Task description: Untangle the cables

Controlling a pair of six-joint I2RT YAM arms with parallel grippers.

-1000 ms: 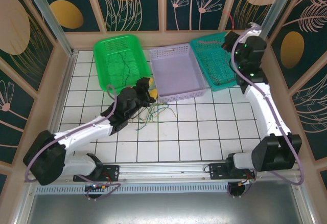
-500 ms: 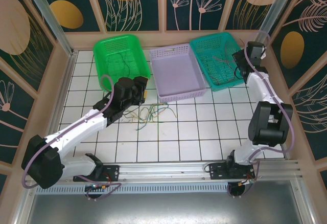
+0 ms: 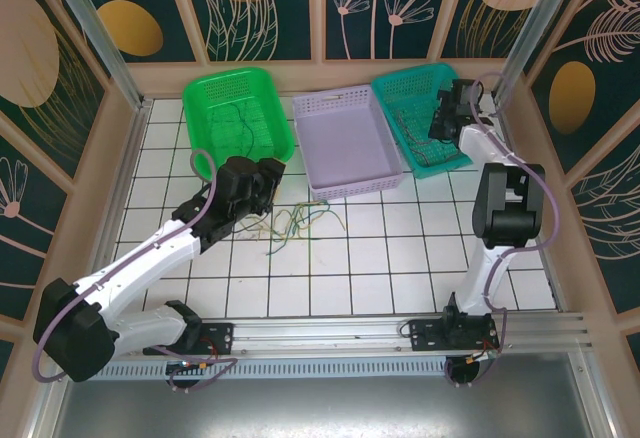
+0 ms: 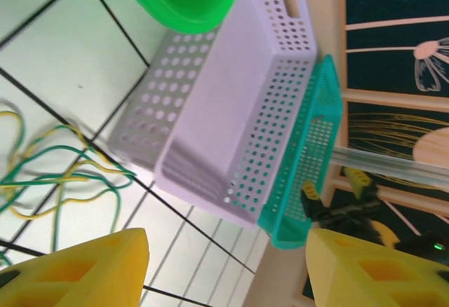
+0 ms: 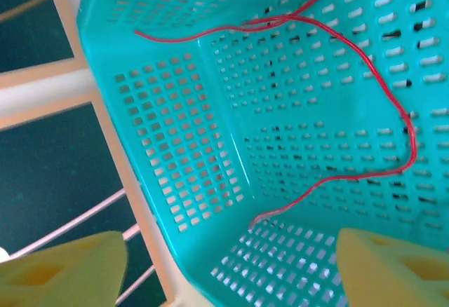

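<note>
Table (image 3: 400,258), white-tiled, with three baskets in a row at its far edge. Green basket (image 3: 205,93) stood on the left, lilac basket (image 3: 345,143) in the middle, teal basket (image 3: 400,83) on the right. Your right gripper (image 5: 228,272) hung over the teal basket, its yellow fingers (image 5: 63,272) spread wide with nothing between them. Your left gripper (image 4: 224,272) sat near the green basket's front corner, fingers parted and empty. Cables (image 4: 63,174), green and yellow, lay tangled on the tiles just before the lilac basket, touched by neither gripper. Two red cables (image 5: 365,62) lay crossed loose inside the teal basket.
</note>
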